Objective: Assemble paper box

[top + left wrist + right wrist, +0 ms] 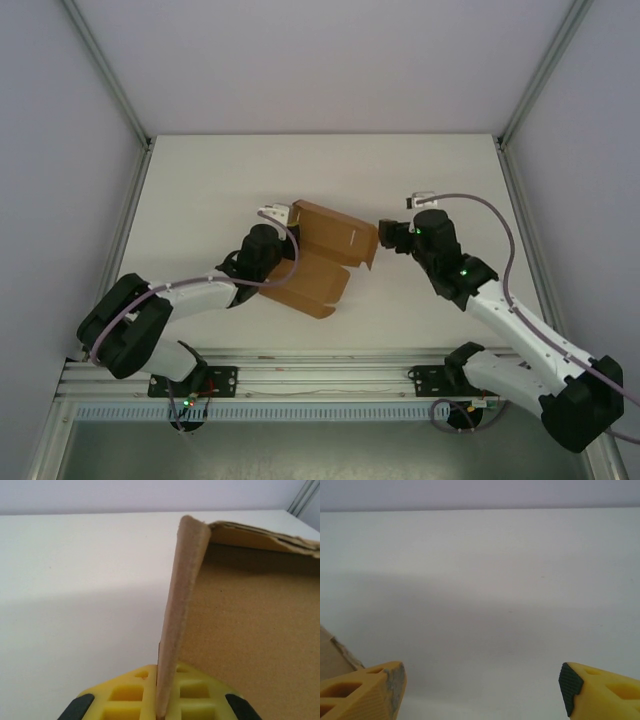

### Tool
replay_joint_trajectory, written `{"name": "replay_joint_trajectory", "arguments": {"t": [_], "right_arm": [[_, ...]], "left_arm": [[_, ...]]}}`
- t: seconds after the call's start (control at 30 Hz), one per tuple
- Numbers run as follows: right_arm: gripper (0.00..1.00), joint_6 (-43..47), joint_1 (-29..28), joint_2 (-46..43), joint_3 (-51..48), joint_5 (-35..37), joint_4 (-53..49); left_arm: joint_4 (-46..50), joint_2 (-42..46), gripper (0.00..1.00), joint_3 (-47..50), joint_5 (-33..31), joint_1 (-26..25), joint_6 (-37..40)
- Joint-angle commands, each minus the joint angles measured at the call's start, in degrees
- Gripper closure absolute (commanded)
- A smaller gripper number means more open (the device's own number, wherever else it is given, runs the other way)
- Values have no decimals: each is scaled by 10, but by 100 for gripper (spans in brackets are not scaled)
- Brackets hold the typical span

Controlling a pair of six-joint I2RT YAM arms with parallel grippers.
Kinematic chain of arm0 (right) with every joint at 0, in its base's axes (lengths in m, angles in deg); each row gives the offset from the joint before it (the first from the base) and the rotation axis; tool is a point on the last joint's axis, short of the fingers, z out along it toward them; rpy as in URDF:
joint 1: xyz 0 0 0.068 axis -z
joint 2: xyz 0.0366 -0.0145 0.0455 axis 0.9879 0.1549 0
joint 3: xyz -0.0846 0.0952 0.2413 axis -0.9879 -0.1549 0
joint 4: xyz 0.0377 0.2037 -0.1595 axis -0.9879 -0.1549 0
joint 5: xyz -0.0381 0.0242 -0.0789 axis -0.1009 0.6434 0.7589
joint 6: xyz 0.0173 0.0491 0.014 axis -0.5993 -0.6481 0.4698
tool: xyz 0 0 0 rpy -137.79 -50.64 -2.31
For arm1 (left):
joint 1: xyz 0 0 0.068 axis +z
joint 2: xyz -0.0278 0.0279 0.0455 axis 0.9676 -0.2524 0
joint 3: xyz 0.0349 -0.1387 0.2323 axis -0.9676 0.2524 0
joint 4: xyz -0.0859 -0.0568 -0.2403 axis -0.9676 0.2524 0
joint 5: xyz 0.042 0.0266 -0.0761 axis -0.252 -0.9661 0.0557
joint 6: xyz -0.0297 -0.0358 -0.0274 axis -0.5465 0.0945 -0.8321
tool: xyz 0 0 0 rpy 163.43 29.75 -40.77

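The left hand (160,692) clenched an upright flap of the paper box (325,260) on the white table (200,190); the right hand (386,236) (released, spread wide) stood just beside it.

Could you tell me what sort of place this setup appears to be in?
Probably a robotics lab test cell: white panels in aluminium framing enclose a white table, with a left arm and right arm bolted to a metal rail at its near edge.
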Motion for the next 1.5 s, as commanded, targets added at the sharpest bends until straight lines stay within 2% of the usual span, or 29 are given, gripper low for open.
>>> {"name": "replay_joint_trajectory", "arguments": {"t": [0.0, 0.27, 0.43, 0.6, 0.67, 0.83, 0.97, 1.07, 1.27, 1.37, 1.47], "right_arm": [[19, 20, 0, 10, 35, -35, 9], [17, 58, -1, 94, 96, -107, -60], [17, 56, -1, 134, 113, -48, -67], [17, 66, -2, 173, 113, -137, -38], [17, 55, -4, 186, 110, -144, 4], [17, 2, -12, 216, 103, -85, 126], [16, -16, -37, 227, 102, -29, 160], [13, -9, -62, 216, 95, 34, 138], [8, -35, -65, 136, 33, 77, 55], [8, -47, -65, 90, -2, 81, 1], [8, -44, -65, 49, -36, 41, -17]], "left_arm": [[2, 3, 100, -1, -17, -3, 0], [-5, 4, 100, 3, -35, -3, -2], [-5, 11, 100, 7, -46, -3, 0], [-11, 9, 100, 5, -34, -3, -3], [-12, 7, 100, 3, -22, -3, -1], [-16, 4, 100, 3, -18, -4, -4], [-17, 5, 100, 5, -38, -7, -14], [-8, 8, 100, 1, -66, -8, -25], [11, 18, 100, -8, -106, -8, -40], [25, 24, 100, -14, -114, -7, -37], [26, 29, 100, -16, -112, -8, -32]]}}
